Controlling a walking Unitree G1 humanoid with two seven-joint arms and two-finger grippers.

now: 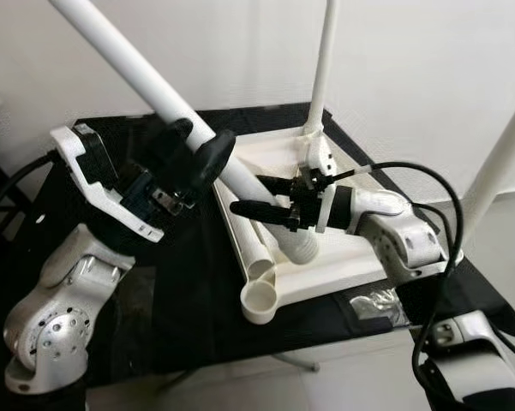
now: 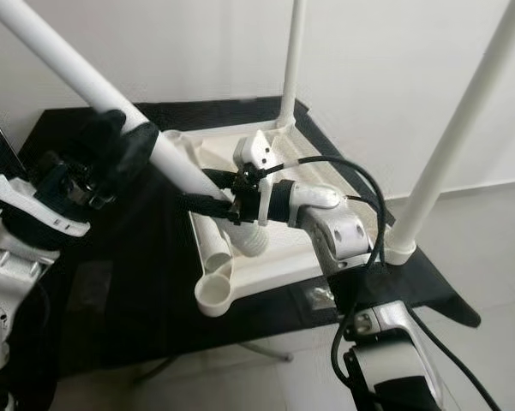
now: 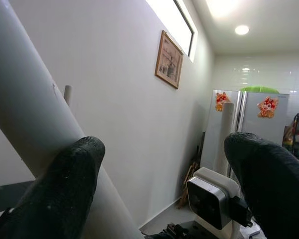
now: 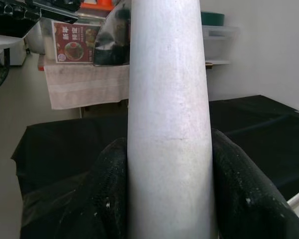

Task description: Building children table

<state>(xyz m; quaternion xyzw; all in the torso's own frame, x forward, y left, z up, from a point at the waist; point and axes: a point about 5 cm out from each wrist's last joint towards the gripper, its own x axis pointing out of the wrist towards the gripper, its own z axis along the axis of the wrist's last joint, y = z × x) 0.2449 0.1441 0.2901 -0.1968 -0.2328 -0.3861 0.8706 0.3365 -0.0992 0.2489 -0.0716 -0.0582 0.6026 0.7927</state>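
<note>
Only the right end effector [image 1: 255,195] clamps the tilted white leg [image 1: 146,77] above the upturned white table [image 1: 343,257].

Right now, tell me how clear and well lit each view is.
Left eye view: evenly lit and sharp, the white table leg bright against the black cloth. Left wrist view: the near fingers are soft and out of focus, with glare from a ceiling lamp. Right wrist view: the leg is sharp, the background soft.

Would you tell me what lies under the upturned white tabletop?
The white tabletop rests on a black cloth that drapes a stand; thin metal legs show below its edge. The cloth hides the surface beneath.
</note>
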